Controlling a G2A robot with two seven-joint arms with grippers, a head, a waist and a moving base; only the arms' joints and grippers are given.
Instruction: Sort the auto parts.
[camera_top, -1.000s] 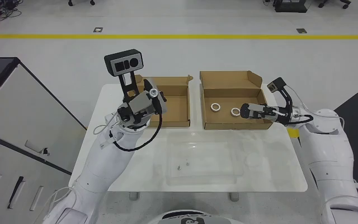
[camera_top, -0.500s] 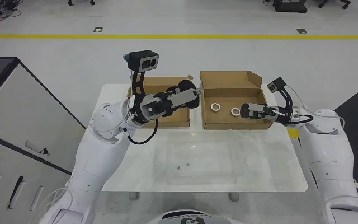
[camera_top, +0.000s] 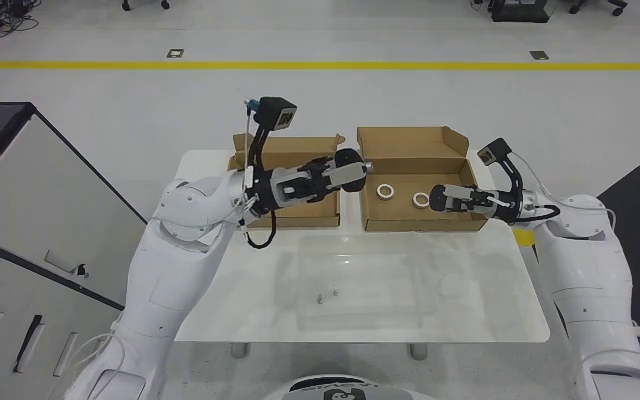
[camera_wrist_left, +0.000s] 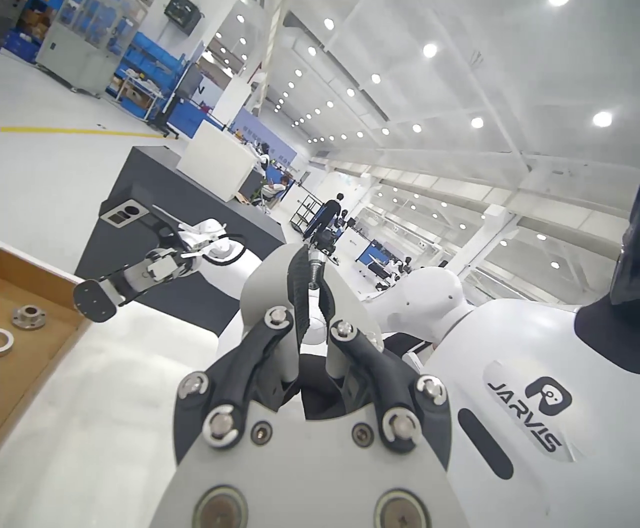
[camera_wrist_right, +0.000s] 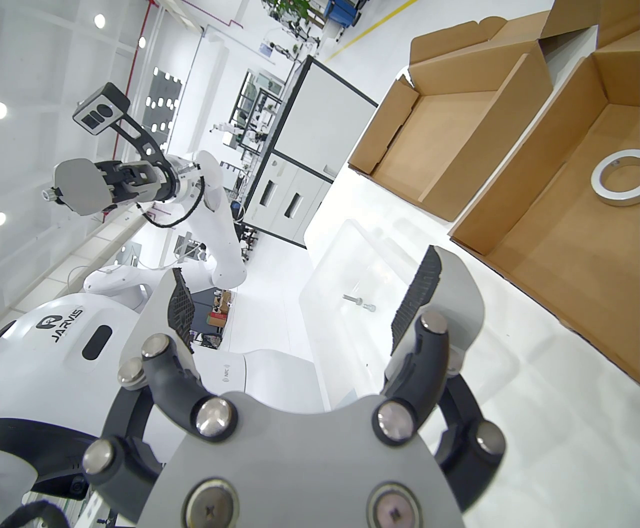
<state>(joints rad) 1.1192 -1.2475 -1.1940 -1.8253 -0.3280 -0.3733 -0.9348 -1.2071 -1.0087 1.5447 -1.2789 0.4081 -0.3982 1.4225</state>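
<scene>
carry step, by the look of it: small bolt (camera_wrist_left: 313, 272) pinched at the very tips of the left gripper (camera_wrist_left: 311, 280), held up over the seam between left box (camera_top: 300, 205) and right box (camera_top: 410, 218). next calls for settling over the proper box, likely the left with rings (camera_top: 385, 190) already in the right, then lowering and parting the fingers gently. right gripper (camera_top: 435, 197) spread wide, holding nothing, low over the right box; two more screws (camera_top: 327, 296) lying in the clear tray (camera_top: 400, 300).
</scene>
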